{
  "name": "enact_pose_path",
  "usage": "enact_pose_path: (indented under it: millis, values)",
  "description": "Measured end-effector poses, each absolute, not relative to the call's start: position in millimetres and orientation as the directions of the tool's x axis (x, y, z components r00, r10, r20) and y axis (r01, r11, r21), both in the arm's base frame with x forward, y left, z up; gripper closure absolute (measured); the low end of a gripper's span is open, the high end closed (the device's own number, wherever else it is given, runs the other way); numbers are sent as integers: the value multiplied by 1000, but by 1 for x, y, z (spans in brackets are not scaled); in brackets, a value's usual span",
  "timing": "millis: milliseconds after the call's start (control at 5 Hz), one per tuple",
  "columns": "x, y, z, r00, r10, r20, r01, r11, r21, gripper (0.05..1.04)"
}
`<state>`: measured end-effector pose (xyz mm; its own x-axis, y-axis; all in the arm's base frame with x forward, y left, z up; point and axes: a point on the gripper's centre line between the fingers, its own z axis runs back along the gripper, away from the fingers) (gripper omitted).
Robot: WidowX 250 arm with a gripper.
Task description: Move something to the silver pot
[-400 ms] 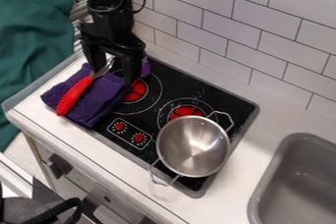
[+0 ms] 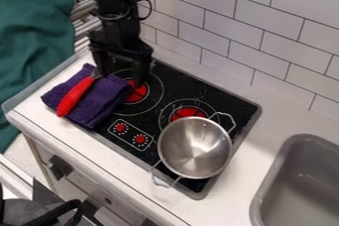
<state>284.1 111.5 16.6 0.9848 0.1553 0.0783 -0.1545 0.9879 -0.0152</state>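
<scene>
The fingers (image 2: 138, 70) were wide apart. Near them lay a red handle (image 2: 74, 97) on a purple cloth (image 2: 106, 98); farther off sat the silver pot (image 2: 194, 148).

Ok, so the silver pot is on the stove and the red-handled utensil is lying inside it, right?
Not quite: the camera view shows the red-handled utensil lying on the purple cloth, not inside the silver pot. The pot is on the stove, as you say.

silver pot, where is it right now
In the camera view, the silver pot sits at the lower right of the stovetop, overlapping a red burner, between the control knobs and the grey sink.
</scene>
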Motion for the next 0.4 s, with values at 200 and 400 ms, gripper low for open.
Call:
enact_pose_path:
  millis: [200,400]
  values:
    - [304,119,7,978,191,85,-190,982,-21,82]
    - [325,128,-11,960,261,101,-260,965,-15,82]
